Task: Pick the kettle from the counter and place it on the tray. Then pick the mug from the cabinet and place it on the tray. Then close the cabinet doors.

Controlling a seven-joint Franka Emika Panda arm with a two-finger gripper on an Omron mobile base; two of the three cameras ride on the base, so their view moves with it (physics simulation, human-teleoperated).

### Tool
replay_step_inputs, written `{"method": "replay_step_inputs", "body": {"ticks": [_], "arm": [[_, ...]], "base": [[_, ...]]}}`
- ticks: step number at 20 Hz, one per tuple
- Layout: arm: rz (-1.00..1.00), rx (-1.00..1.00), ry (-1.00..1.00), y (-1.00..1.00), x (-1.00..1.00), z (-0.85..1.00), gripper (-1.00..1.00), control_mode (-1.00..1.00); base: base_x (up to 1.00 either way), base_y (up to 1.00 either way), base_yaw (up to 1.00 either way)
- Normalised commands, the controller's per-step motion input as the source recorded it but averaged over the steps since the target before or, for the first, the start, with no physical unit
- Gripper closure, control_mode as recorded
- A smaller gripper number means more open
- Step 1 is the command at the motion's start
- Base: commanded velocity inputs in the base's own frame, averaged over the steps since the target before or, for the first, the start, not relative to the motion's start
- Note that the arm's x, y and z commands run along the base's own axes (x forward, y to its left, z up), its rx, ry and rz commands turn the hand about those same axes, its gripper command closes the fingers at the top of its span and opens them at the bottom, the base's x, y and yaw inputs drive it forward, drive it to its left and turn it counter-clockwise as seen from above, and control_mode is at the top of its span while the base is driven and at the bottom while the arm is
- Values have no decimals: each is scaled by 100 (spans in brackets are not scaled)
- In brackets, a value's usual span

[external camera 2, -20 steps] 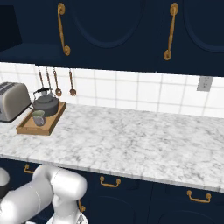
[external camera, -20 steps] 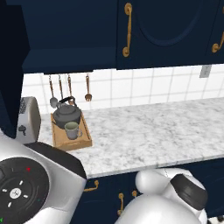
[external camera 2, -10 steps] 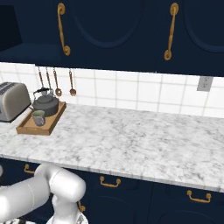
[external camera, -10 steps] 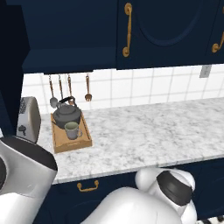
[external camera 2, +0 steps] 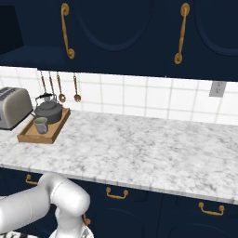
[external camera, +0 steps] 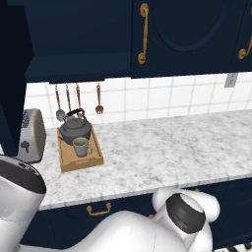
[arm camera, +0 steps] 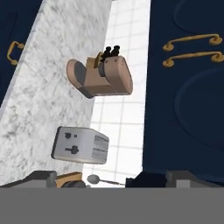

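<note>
The dark grey kettle stands at the back of the wooden tray on the marbled counter. The small mug stands in front of it on the same tray. Above them the cabinet is open on its left half, its navy shelf bare. Its right door is shut, and a dark panel at far left looks like the swung-out door. My gripper is open and holds nothing, looking along the counter from low down.
A silver toaster stands just left of the tray. Utensils hang on the tiles behind it. A brown knife block stands beyond the toaster. Lower navy drawers with brass handles run under the counter.
My arm's big link at the lower left of the left base view has swung and turned. The kettle, mug, tray and doors have not moved.
</note>
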Motion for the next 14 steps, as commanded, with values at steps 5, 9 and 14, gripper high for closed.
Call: {"method": "replay_step_inputs", "body": {"ticks": [5,9,14], "arm": [[-19,0,-4,0,18,-5,-100,-100],[-16,0,-4,0,16,7,-100,-100],[-20,0,-6,0,4,22,-100,-100]], "base": [[0,0,0],[0,0,0],[0,0,0]]}}
